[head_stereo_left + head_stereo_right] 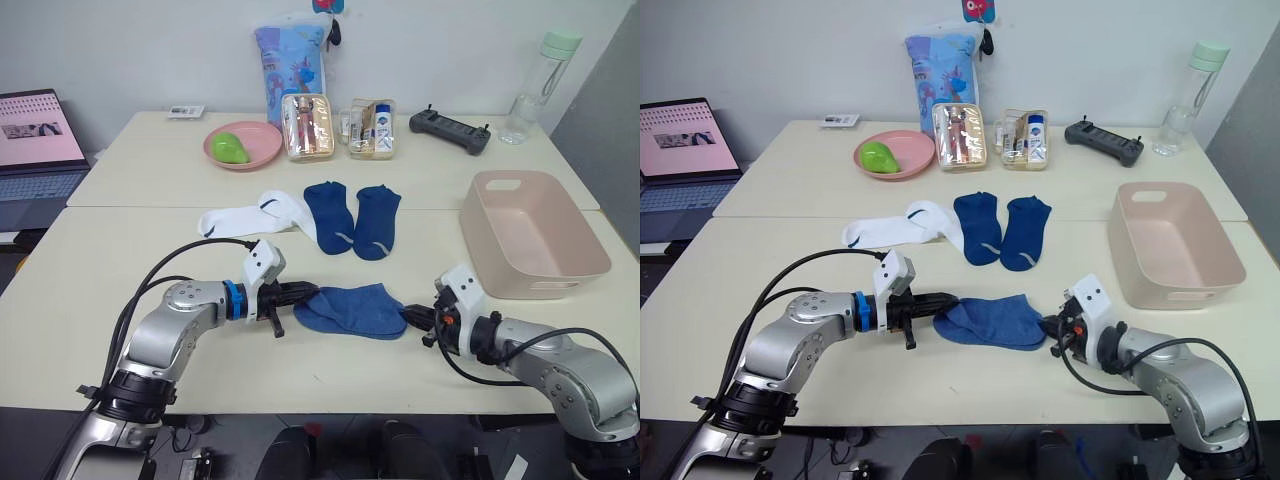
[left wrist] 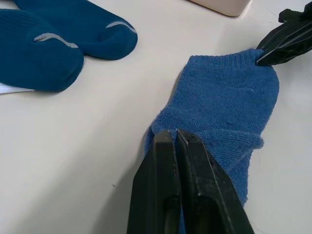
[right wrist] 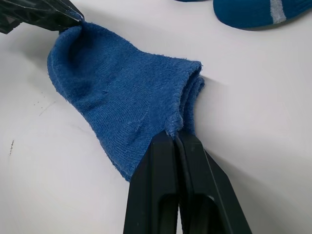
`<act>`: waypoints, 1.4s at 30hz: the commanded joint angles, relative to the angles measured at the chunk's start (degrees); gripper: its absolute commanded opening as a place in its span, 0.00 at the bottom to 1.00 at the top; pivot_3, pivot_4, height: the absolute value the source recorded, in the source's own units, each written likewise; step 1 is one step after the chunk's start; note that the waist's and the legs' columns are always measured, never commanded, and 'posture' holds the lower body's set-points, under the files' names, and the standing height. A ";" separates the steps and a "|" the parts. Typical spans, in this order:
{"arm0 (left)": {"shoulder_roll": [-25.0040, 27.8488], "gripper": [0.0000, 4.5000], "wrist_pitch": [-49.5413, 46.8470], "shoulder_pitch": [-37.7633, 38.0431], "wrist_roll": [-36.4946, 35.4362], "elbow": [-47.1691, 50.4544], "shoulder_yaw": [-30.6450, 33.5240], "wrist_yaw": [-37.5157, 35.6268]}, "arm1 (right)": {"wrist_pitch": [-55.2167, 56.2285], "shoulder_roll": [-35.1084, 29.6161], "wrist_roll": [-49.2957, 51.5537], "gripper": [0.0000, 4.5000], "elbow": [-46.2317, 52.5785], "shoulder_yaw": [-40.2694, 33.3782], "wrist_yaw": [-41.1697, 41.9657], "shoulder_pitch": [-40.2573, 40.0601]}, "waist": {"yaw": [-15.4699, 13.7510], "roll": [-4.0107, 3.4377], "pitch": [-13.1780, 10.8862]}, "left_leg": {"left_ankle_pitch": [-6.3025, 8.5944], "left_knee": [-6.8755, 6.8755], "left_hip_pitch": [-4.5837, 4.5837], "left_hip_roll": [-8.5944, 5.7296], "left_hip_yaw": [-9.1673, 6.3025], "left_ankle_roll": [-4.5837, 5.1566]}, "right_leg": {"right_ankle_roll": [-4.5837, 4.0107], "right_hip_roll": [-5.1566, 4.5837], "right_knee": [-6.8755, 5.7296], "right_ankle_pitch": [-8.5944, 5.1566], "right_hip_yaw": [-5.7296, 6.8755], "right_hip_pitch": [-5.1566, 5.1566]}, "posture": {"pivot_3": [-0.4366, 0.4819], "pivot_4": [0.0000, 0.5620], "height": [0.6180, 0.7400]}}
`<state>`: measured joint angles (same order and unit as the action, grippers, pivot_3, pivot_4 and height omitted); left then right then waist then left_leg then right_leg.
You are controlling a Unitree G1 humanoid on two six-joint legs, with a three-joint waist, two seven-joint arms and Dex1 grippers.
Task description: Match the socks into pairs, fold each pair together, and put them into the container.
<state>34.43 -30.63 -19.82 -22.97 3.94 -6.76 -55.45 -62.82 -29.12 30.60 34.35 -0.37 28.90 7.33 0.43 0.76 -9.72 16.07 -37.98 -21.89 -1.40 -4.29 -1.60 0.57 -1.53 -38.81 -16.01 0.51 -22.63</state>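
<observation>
Blue sock pair lengthwise between end effectors

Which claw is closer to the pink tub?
Right. The right claw pinches the blue sock pair at its end toward the pink tub, just in front of the tub's near corner. The left claw pinches the pair's other end, farther away.

I'm seeing the pale table (image 1: 120,330) carrying blue socks (image 1: 352,309), white socks (image 1: 245,216), the pink container (image 1: 590,262), a plate (image 1: 262,152), pouches (image 1: 307,127), a controller (image 1: 450,130) and a bottle (image 1: 538,85).
</observation>
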 commanded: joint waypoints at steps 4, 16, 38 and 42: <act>2.06 0.52 -1.68 1.87 -3.32 4.37 6.00 0.29 | 6.13 -6.00 1.00 0.56 -0.87 -1.95 6.58 0.93 | 0.02 0.01 -0.01 | 0.00 0.00 0.00 0.00 0.00 0.00 | 0.00 0.00 0.00 0.00 0.00 0.00 | 0.48 0.27 1.00; -3.39 0.59 2.58 -1.39 -0.05 4.35 -0.20 1.69 | 28.29 -3.03 -9.14 0.41 -15.74 12.21 16.14 13.72 | 0.01 0.13 -0.01 | 0.00 -0.04 0.06 0.00 0.01 0.00 | 0.00 0.04 0.07 0.00 0.01 0.12 | 0.48 0.27 1.00; -0.90 0.01 10.92 6.41 6.13 0.92 -2.81 0.62 | 37.99 -4.60 -14.12 0.00 -22.35 12.30 22.10 6.07 | -0.09 0.14 -0.02 | 0.00 -0.04 0.36 0.04 0.01 0.00 | 0.02 0.03 -0.01 -0.02 -0.04 0.35 | 0.48 0.27 1.00; -1.28 0.00 8.66 6.44 3.18 4.36 -0.44 0.70 | 30.24 -4.95 -6.39 0.08 -16.59 6.48 21.63 5.37 | -0.12 0.16 -0.04 | 0.00 -0.04 0.28 0.04 -0.02 0.01 | 0.02 0.03 -0.01 -0.02 -0.02 0.31 | 0.48 0.27 1.00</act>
<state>32.80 -21.71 -13.12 -18.00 4.78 -9.37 -54.59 -28.71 -33.66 19.28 13.18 10.70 50.75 12.64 0.31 0.91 -9.76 16.07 -38.02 -21.61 -1.35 -4.31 -1.60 0.60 -1.50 -38.82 -16.03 0.50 -22.33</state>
